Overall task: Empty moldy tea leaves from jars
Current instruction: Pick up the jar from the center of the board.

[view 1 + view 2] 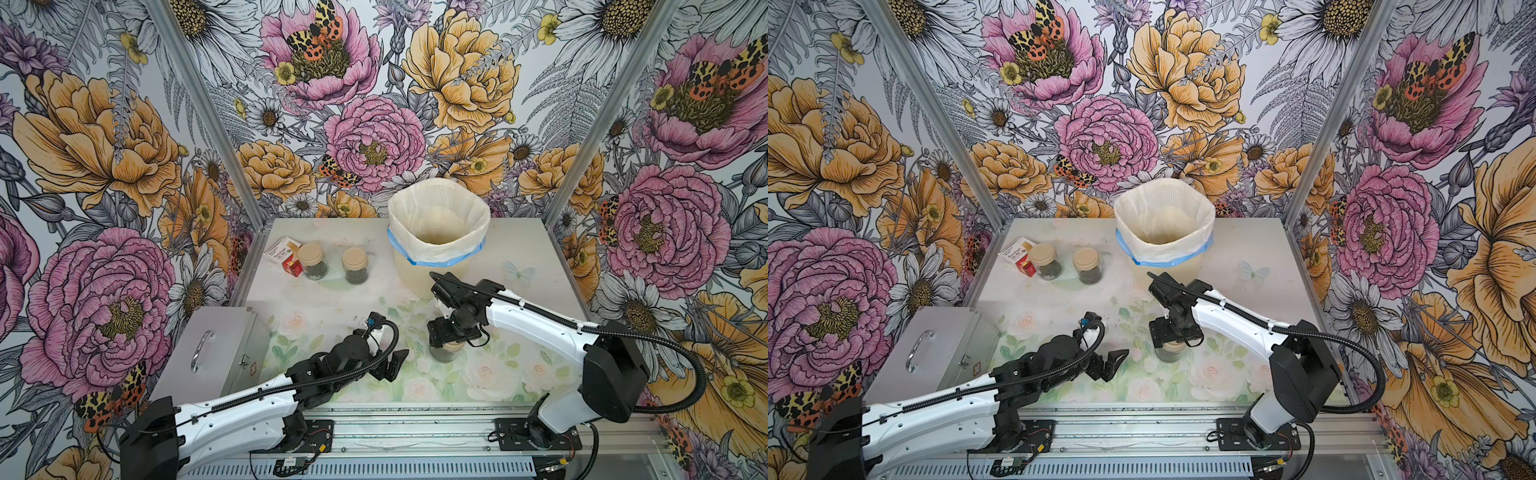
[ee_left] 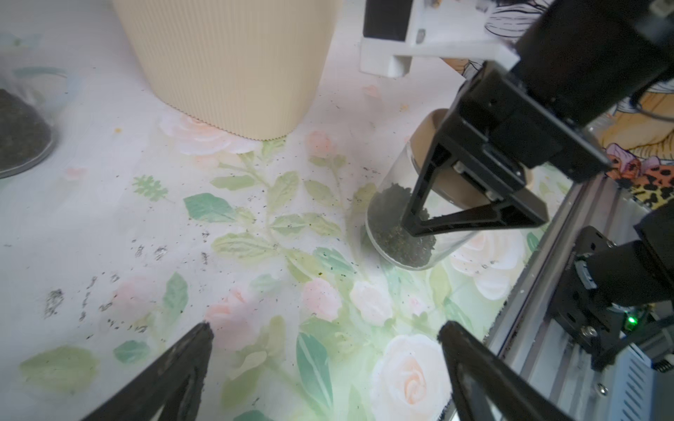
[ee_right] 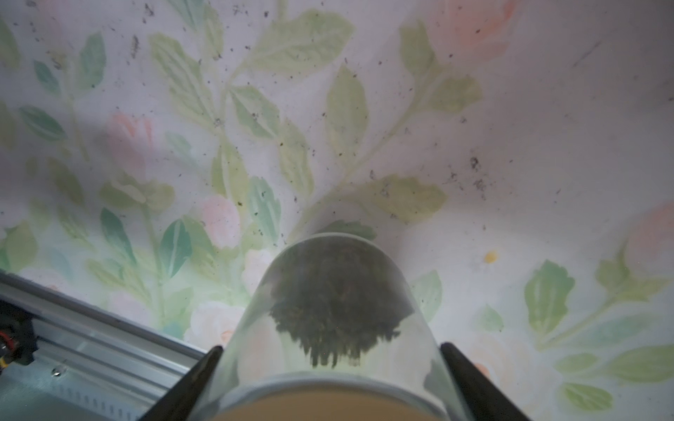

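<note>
In both top views a silver metal case (image 1: 216,357) with a handle lies at the lower left of the floral table (image 1: 532,257). Toward the upper left of the tabletop, a small red-and-white carton (image 1: 282,253) sits just beside the left jar (image 1: 312,261). The middle jar (image 1: 355,265) stands near it. Both are upright, tan-lidded and hold dark leaves.

The left gripper (image 2: 324,328) hovers low at centre, its fingers spread wide with nothing between them. Dark crumbs (image 2: 54,302) dot the cloth beneath it.

Right of it, the right gripper (image 3: 330,353) pinches the third jar (image 2: 397,204), one finger pressed against each side of the glass. The lid (image 2: 428,138) is on, and the tea leaves (image 3: 335,310) are heaped inside. Whether the base touches the table cannot be told.

Behind stands the cream ribbed bin (image 1: 409,278), lined with a blue-edged bag.
</note>
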